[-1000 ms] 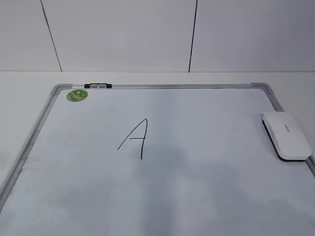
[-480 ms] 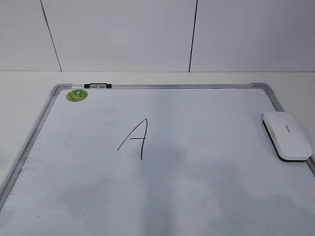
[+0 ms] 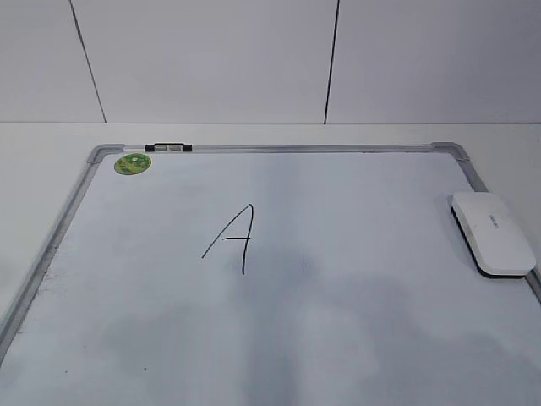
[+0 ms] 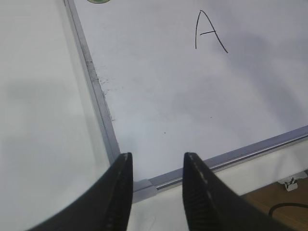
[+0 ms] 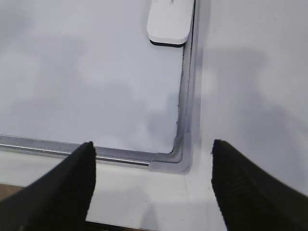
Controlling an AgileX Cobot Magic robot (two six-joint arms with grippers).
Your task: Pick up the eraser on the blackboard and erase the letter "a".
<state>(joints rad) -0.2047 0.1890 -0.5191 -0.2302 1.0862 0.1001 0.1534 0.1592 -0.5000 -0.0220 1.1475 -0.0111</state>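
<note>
Exterior view: nothing has shifted since the earlier frames — the eraser (image 3: 493, 233) lies at the right edge of the blackboard (image 3: 355, 338), well apart from the letter "a" (image 3: 231, 238) near its middle. The left gripper (image 4: 157, 192) hovers over the near left corner with fingers slightly parted; the right gripper (image 5: 151, 185) over the near right corner, spread wide — both empty.

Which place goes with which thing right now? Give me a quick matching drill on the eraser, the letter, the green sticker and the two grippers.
Things:
1. eraser
2. letter "A"
3. green sticker
4. left gripper
5. right gripper

Places or states:
a. far-left corner of the blackboard
b. open wide, over the near-right corner
c. against the right frame edge
d. middle of the board
e. open, over the near-left corner

Pairs: 1-c, 2-d, 3-a, 4-e, 5-b
</note>
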